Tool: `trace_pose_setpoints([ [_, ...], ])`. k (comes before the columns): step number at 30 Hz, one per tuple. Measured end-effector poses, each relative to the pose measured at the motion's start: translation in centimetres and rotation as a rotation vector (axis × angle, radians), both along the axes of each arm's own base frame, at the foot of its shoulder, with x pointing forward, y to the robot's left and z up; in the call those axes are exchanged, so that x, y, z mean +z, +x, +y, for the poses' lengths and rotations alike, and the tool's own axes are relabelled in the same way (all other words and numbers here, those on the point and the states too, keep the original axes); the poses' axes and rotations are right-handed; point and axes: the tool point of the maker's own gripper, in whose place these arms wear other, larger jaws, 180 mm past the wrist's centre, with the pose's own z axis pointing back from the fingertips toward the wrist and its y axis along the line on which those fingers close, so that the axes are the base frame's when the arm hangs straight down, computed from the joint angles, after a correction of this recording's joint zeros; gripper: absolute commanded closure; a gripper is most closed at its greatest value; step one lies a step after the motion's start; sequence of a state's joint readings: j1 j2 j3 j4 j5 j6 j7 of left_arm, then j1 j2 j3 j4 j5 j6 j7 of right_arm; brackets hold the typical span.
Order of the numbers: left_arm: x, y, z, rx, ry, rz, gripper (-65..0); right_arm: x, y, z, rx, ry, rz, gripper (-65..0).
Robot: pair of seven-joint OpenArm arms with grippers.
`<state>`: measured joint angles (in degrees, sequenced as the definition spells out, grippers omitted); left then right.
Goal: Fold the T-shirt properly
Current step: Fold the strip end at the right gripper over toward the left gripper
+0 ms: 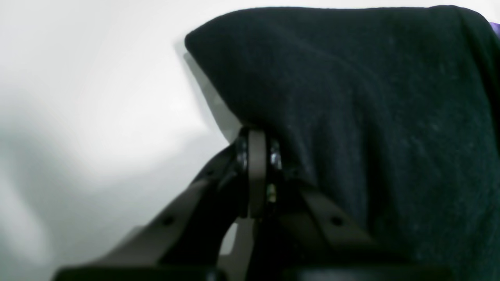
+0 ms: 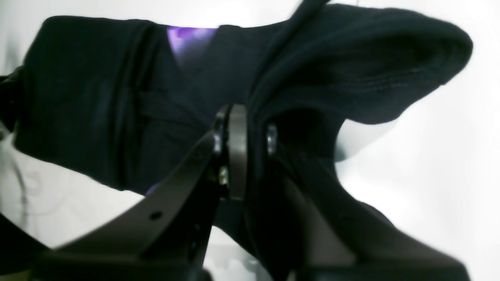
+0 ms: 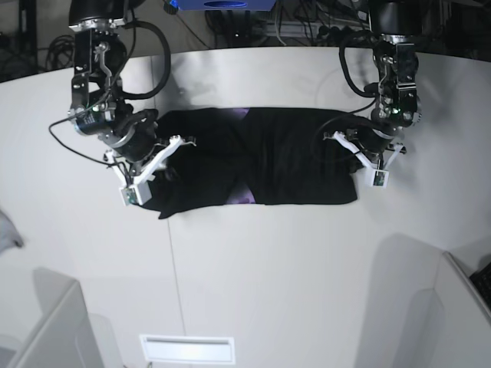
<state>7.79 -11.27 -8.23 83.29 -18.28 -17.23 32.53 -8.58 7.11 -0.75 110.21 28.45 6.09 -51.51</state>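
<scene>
The black T-shirt (image 3: 291, 165) lies stretched sideways across the white table, with a sliver of purple print (image 3: 244, 115) showing at its middle fold. In the base view my left gripper (image 3: 351, 147) is at the shirt's right end and my right gripper (image 3: 170, 151) at its left end. The left wrist view shows the left gripper (image 1: 259, 150) shut, pinching an edge of the black T-shirt (image 1: 351, 97) that drapes over one finger. In the right wrist view the right gripper (image 2: 250, 128) is shut with a bunched fold of the T-shirt (image 2: 97, 93) between its fingers.
A small grey cloth scrap (image 3: 6, 228) lies at the table's left edge. A slot (image 3: 186, 349) sits at the table's front, grey panels (image 3: 46, 330) stand at the lower corners, and cables run along the back.
</scene>
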Motion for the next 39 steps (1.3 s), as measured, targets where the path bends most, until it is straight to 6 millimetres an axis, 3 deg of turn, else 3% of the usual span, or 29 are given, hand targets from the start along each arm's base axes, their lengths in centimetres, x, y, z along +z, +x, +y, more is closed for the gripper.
trace_pose_setpoints([
  [6,0.0,-0.2,0.6,-0.017,0.013,0.013,0.0,0.9,-0.2,2.2,0.034,0.029,-0.01,0.0],
  [19,0.2,-0.5,2.5,-0.034,0.06,0.025,0.0,3.5,-0.2,11.0,0.161,0.152,-0.026,0.0],
  [33,0.4,-0.7,3.0,-0.047,0.09,0.028,0.0,5.3,-0.9,15.8,0.221,0.219,-0.058,0.0],
  [39,1.0,-1.6,2.5,-0.073,0.119,0.037,0.0,4.2,-0.5,18.1,0.233,0.206,-0.046,0.0],
])
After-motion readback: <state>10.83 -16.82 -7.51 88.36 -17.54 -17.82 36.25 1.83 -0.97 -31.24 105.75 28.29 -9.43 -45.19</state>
